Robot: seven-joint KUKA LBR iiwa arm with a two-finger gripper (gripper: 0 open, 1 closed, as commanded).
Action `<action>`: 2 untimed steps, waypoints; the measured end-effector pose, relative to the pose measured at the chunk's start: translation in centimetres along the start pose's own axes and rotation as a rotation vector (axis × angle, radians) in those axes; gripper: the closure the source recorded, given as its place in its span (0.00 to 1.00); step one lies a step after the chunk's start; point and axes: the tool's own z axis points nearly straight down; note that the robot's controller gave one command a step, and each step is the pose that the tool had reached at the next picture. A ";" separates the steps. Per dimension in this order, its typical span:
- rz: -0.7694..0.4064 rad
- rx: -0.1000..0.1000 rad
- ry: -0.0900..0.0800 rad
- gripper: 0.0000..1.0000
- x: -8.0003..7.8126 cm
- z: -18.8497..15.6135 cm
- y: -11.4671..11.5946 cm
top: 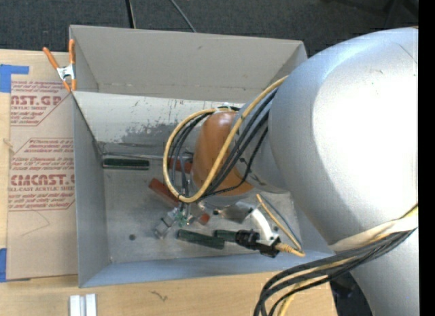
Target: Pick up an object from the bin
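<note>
Well to the view's left of the claw, you see a dark bar (126, 164) lying flat on the floor of the bin (88, 192) near the back wall. Closer in, a red-brown piece (159, 187) lies just left of the claw. A small grey metal piece (162, 228) sits left of it and nearer the front. The claw (182, 211) itself is down low under the orange cover (216, 148) and looped cables (170, 151). You cannot tell how far open it is or whether it has hold of anything. Just in front of it, to the right, lies a dark green strip (200, 238). Further right lie a black-handled tool (253, 240), a white piece (262, 223) and a tan stick (280, 227), heaped together.
</note>
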 end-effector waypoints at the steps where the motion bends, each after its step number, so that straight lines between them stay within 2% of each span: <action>1: -0.001 -0.003 -0.001 0.00 0.0 0.1 0.0; 2: 0.000 -0.005 -0.001 1.00 0.0 -0.1 0.0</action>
